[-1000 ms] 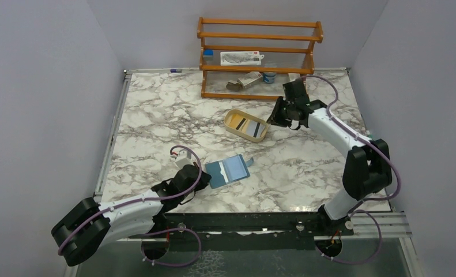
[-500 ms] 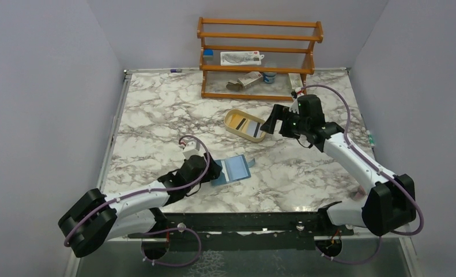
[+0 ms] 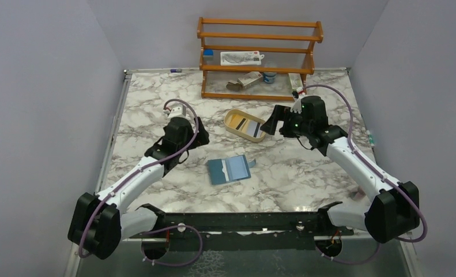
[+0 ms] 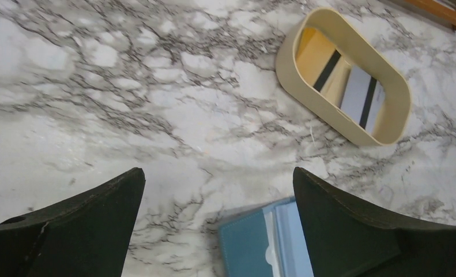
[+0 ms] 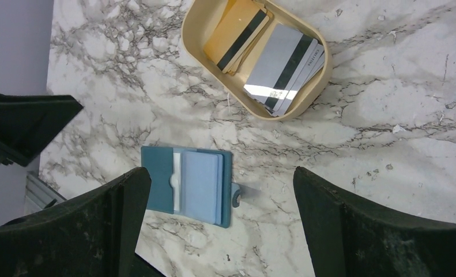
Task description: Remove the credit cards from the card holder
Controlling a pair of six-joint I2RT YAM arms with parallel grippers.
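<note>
Hovering with both my left gripper (image 4: 218,190) and right gripper (image 5: 222,199) wide and empty; credit cards (image 5: 286,66) lie in the tray (image 5: 198,23) at one o'clock of the open card holder (image 5: 186,186), seemingly emptied.

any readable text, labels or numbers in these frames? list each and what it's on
Nothing can be read for sure.
Grey card in the tray: a line of small print along its edge, too small to read.
White packet on the rack: a red mark and a dark picture, too blurred to read.
Card holder, open on the table: no print visible.
Tan card: dark stripe only, no text.
</note>
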